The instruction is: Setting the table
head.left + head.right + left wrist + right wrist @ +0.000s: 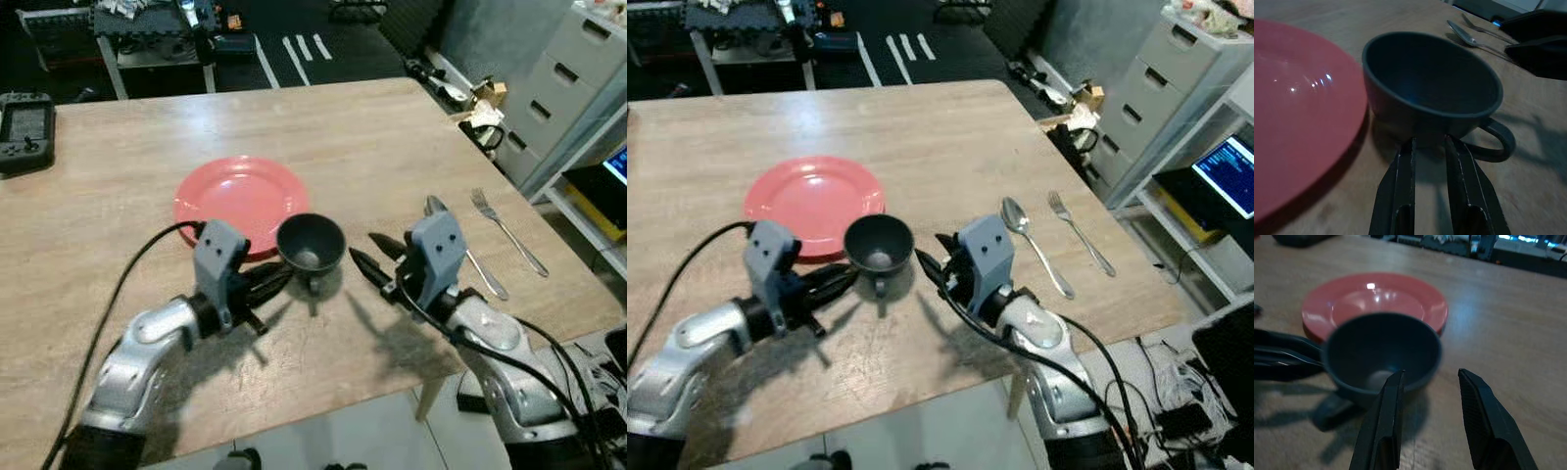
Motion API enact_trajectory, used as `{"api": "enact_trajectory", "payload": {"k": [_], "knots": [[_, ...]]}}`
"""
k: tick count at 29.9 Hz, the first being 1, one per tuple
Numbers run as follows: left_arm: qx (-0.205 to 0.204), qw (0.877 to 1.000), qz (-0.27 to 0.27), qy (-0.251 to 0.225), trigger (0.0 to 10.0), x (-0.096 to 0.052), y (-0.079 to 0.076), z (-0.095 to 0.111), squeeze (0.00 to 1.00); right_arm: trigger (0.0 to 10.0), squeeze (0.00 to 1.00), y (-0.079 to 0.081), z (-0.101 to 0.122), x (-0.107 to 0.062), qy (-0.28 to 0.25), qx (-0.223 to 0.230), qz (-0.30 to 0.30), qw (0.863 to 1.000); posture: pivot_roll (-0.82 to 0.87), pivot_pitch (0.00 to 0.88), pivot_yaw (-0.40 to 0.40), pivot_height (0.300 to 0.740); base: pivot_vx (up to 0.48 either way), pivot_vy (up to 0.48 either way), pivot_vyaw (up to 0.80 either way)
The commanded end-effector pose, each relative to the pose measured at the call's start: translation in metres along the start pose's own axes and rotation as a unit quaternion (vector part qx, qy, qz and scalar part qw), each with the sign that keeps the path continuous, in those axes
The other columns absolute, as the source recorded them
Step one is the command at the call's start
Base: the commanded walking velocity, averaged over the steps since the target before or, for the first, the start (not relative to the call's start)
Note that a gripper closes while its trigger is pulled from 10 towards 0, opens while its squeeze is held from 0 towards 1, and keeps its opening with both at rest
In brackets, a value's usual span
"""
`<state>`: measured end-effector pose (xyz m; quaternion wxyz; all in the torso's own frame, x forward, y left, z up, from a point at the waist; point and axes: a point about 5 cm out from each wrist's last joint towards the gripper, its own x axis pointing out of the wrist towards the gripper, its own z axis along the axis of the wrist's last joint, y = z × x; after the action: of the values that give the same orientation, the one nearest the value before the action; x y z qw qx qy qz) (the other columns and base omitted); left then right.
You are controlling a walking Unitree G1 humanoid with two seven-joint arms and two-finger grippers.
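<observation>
A dark grey cup (311,248) stands on the wooden table (372,137) just in front of a red plate (238,199), its handle (1497,142) pointing toward me. My left gripper (284,275) lies low on the table. Its fingertips (1408,147) rest against the cup's outer wall beside the handle, nearly together, with nothing between them. My right gripper (362,249) hovers open on the cup's other side, and one finger (1386,416) is close to the rim. A spoon (468,253) and a fork (507,232) lie to the right.
A black handheld device (24,127) sits at the table's far left. The right table edge is close to the fork, with grey drawers (558,78) and cables beyond it. Bare wood stretches behind the plate.
</observation>
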<state>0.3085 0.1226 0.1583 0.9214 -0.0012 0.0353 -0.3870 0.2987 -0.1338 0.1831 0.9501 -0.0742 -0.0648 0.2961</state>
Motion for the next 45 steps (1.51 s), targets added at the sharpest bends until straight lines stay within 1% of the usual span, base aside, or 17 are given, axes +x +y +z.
{"api": "enact_trajectory", "payload": {"k": [1, 6, 8, 11, 16, 18, 20, 21, 22, 26, 30, 32, 33, 36, 37, 41, 45], "knots": [[-0.009, 1.0, -0.001, 0.011, 10.0, 0.002, -0.001, -0.008, 0.0, 10.0, 0.0, -0.004, -0.003, -0.003, 0.003, 0.002, -0.012, 1.0, 0.02, 0.105, 0.012, 0.74, 0.0, 0.0, 0.0], [-0.028, 0.999, 0.006, 0.015, 10.0, 0.013, 0.002, -0.013, 0.0, 10.0, 0.0, -0.007, -0.001, -0.002, -0.003, 0.004, -0.023, 1.0, 0.02, 0.106, 0.011, 0.74, 0.0, 0.0, 0.0], [-0.032, 0.999, -0.006, 0.009, 10.0, 0.011, -0.001, -0.01, 0.0, 10.0, 0.0, -0.007, -0.001, -0.002, -0.003, 0.004, -0.022, 1.0, 0.01, 0.109, 0.016, 0.74, 0.0, 0.0, 0.0], [-0.028, 0.999, -0.017, 0.004, 10.0, 0.002, -0.004, -0.008, 0.0, 10.0, 0.0, -0.009, -0.002, -0.007, 0.001, 0.012, -0.019, 1.0, 0.02, 0.115, 0.015, 0.74, 0.0, 0.0, 0.0], [-0.018, 1.0, -0.018, -0.004, 10.0, -0.022, -0.011, -0.004, 0.0, 10.0, 0.0, -0.004, -0.007, -0.025, 0.021, 0.039, 0.011, 0.999, 0.03, 0.125, 0.011, 0.74, 0.0, 0.0, 0.0], [-0.011, 1.0, -0.012, -0.009, 10.0, -0.033, -0.011, 0.001, 0.0, 10.0, 0.0, 0.002, -0.005, -0.035, 0.016, 0.072, 0.03, 0.997, 0.03, 0.133, 0.012, 0.74, 0.0, 0.0, 0.0], [-0.006, 1.0, -0.01, -0.011, 10.0, -0.037, -0.011, 0.002, 0.0, 10.0, 0.0, 0.004, -0.005, -0.038, 0.015, 0.083, 0.032, 0.996, 0.03, 0.133, 0.012, 0.74, 0.0, 0.0, 0.0], [0.002, 1.0, -0.005, -0.013, 10.0, -0.043, -0.01, 0.006, 0.0, 10.0, 0.0, 0.006, -0.006, -0.043, 0.016, 0.097, 0.039, 0.994, 0.03, 0.135, 0.014, 0.74, 0.0, 0.0, 0.0], [0.028, 0.999, 0.008, -0.013, 10.0, -0.057, -0.005, 0.015, 0.0, 10.0, 0.0, 0.015, -0.01, -0.046, 0.017, 0.127, 0.045, 0.991, 0.03, 0.137, 0.018, 0.74, 0.0, 0.0, 0.0], [0.055, 0.998, 0.024, -0.009, 10.0, -0.067, 0.002, 0.024, 0.0, 10.0, 0.0, 0.026, -0.013, -0.042, 0.015, 0.147, 0.051, 0.988, 0.03, 0.136, 0.019, 0.74, 0.0, 0.0, 0.0], [0.09, 0.992, 0.083, -0.017, 10.0, -0.08, 0.024, 0.042, 0.0, 10.0, 0.0, 0.048, -0.021, -0.031, 0.024, 0.159, 0.057, 0.985, 0.04, 0.135, 0.018, 0.74, 0.0, 0.0, 0.0], [0.114, 0.985, 0.125, -0.037, 10.0, -0.086, 0.037, 0.058, 0.0, 10.0, 0.0, 0.054, -0.03, -0.022, 0.044, 0.145, 0.005, 0.988, 0.04, 0.134, 0.015, 0.74, 0.0, 0.0, 0.0], [0.116, 0.984, 0.128, -0.039, 10.0, -0.087, 0.037, 0.06, 0.0, 10.0, 0.0, 0.054, -0.031, -0.021, 0.046, 0.145, -0.002, 0.988, 0.04, 0.134, 0.015, 0.74, 0.0, 0.0, 0.0], [0.126, 0.986, 0.107, -0.035, 10.0, -0.092, 0.037, 0.068, 0.0, 10.0, 0.0, 0.058, -0.034, -0.015, 0.052, 0.125, -0.043, 0.99, 0.05, 0.132, 0.014, 0.74, 0.0, 0.0, 0.0], [0.131, 0.988, 0.084, -0.02, 10.0, -0.095, 0.034, 0.068, 0.0, 10.0, 0.0, 0.058, -0.036, -0.012, 0.055, 0.12, -0.078, 0.988, 0.05, 0.132, 0.014, 0.74, 0.0, 0.0, 0.0], [0.132, 0.989, 0.068, -0.007, 10.0, -0.099, 0.032, 0.066, 0.0, 10.0, 0.0, 0.057, -0.035, -0.011, 0.053, 0.104, -0.11, 0.987, 0.05, 0.132, 0.014, 0.74, 0.0, 0.0, 0.0], [0.122, 0.991, 0.052, -0.005, 10.0, -0.099, 0.026, 0.062, 0.0, 10.0, 0.0, 0.051, -0.035, -0.01, 0.048, 0.114, -0.147, 0.981, 0.05, 0.131, 0.015, 0.74, 0.0, 0.0, 0.0]]}}
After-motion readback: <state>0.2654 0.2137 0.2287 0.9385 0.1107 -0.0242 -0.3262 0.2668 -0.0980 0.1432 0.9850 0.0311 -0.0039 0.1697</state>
